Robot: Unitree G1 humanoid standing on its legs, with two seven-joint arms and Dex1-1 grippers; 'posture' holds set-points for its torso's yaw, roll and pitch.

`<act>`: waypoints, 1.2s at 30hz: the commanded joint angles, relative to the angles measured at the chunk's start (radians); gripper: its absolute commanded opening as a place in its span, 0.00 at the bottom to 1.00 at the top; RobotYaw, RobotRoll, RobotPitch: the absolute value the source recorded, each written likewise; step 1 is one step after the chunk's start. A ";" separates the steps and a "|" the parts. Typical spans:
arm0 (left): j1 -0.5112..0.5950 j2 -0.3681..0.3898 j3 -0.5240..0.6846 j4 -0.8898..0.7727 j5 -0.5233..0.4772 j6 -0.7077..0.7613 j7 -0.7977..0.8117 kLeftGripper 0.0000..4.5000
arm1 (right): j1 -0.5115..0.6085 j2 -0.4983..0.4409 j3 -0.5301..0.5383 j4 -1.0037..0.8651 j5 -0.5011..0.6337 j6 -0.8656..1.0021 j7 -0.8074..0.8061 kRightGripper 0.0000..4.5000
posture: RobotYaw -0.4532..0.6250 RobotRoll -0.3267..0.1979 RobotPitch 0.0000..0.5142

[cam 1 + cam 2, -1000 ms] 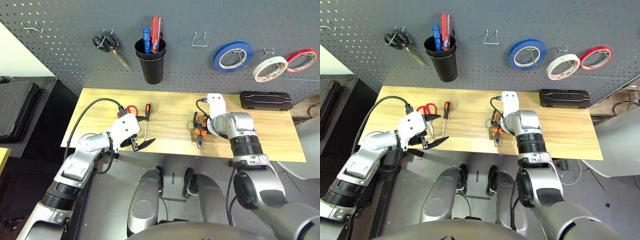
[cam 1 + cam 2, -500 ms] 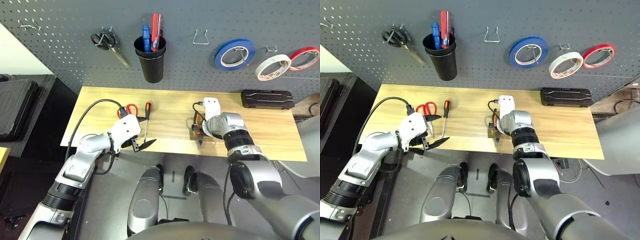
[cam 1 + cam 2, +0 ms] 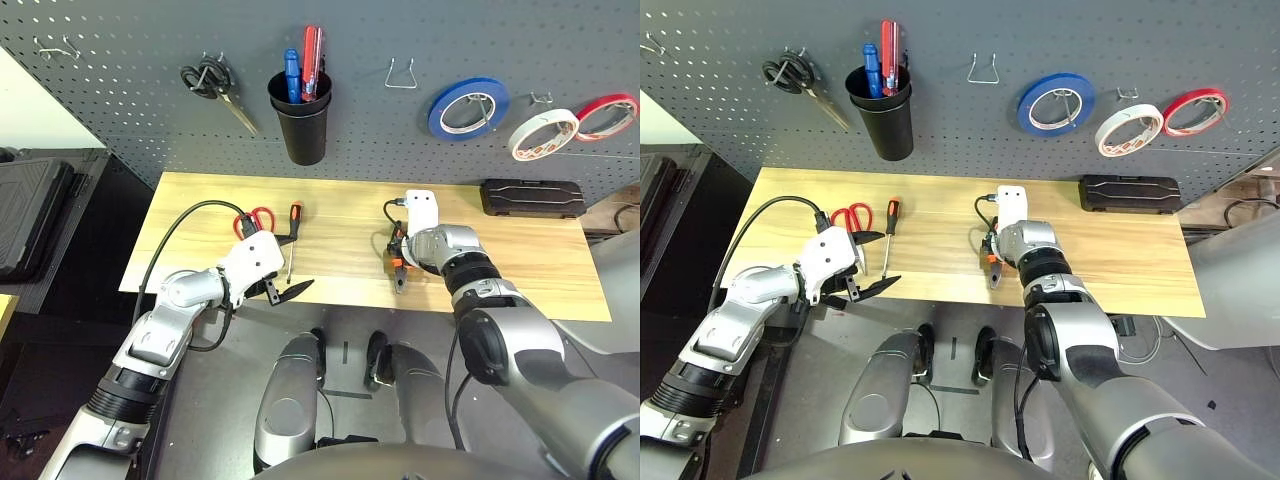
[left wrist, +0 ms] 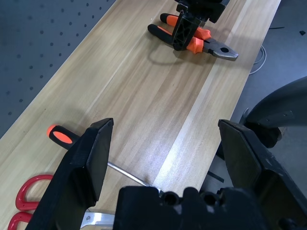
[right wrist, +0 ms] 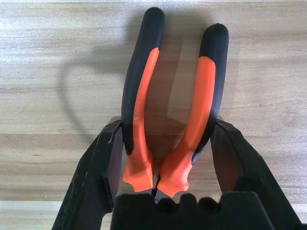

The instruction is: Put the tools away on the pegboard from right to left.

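Closing around the pliers (image 5: pixel 170 112), the right gripper (image 5: pixel 168 158) now has its two black fingers (image 5: pixel 103 163) pressed against the outsides of both orange-and-black handles, where a second ago the jaws stood wider above them. The tool lies flat on the table (image 3: pixel 520 270), at about 3 o'clock from the table's centre, nose toward the near edge. I judge the grip nearly made but the lift not begun.

Off at 9 o'clock, the left gripper (image 4: pixel 168 163) hovers wide open and empty, unmoved, well above the table near the screwdriver (image 3: pixel 292 245), with the red scissors (image 3: pixel 255 218) beside it.

Up on the pegboard (image 3: pixel 130 110), the white tape (image 3: pixel 541 133) already hangs at 1 o'clock, between a blue roll (image 3: pixel 468 110) and a red roll (image 3: pixel 604 117), so the rightmost tool looks done. An empty wire hook (image 3: pixel 400 75) sits at 12 o'clock above the pliers, a likely spot for them. Further left are the black cup (image 3: pixel 300 125) and dark scissors (image 3: pixel 215 85).
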 commanded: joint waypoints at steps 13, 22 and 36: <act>0.066 -0.051 0.088 -0.153 -0.118 0.070 0.038 1.00 | 0.263 -0.236 0.364 -0.536 -0.137 -0.147 0.388 0.66 | 0.72 0.62 0.45; 0.079 -0.097 0.148 -0.295 -0.177 0.166 0.128 1.00 | 0.411 -0.367 0.378 -0.800 -0.171 -0.399 0.505 0.66 | 0.73 0.62 0.41; 0.031 -0.176 0.248 -0.439 -0.321 0.263 0.245 1.00 | 0.543 -0.391 0.263 -0.893 -0.141 -0.806 0.504 0.66 | 0.72 0.62 0.37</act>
